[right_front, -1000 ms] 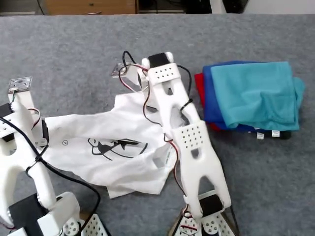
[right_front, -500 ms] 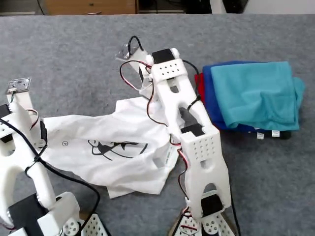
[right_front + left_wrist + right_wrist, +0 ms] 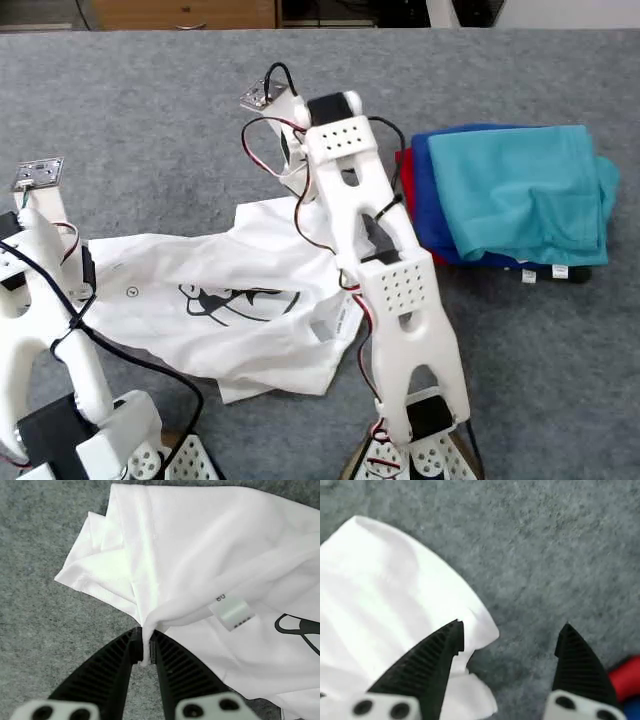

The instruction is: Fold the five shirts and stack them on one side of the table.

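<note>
At the near left of the grey felt-covered desk, the left tool is closed on the white short-sleeved shirt with a black graphic. A thin ridge of cloth is pinched between its two black ribbed fingers, and the fabric fans out from the pinch point across the desk. A white sewn-in label lies on the cloth near the pinch.

The right tool is wide open and holds nothing. One finger sits over the rounded white edge of the shirt and the other over grey desk surface. Contact with the cloth cannot be determined.

The white shirt lies spread and creased at left centre, with its right portion under the right arm. The stack of folded shirts, teal on top, then blue, then red, sits at the right side, apart from the white shirt. Open desk surface extends along the far side beyond both.
</note>
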Tool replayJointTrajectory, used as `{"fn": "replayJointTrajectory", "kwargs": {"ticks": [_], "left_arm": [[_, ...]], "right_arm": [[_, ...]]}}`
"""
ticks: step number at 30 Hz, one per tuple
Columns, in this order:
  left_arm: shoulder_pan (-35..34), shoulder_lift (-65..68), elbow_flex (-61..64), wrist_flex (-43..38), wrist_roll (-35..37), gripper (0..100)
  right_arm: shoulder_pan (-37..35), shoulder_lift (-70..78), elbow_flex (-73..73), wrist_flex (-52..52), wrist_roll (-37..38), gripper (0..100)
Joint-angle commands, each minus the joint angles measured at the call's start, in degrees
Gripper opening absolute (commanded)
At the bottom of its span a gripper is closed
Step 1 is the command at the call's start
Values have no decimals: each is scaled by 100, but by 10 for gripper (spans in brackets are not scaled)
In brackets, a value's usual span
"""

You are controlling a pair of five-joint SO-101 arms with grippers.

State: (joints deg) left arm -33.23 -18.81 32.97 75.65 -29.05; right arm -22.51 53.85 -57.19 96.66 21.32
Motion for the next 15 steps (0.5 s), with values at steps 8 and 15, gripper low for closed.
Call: {"fn": "replayJointTrajectory", "kwargs": {"ticks": [8, 15], "left_arm": [[-70, -198, -18, -18, -44, 19], [-70, -198, -18, -18, -44, 19]], "right_arm": [[224, 338, -312, 484, -290, 293], [163, 1103, -980, 343, -545, 292]]}}
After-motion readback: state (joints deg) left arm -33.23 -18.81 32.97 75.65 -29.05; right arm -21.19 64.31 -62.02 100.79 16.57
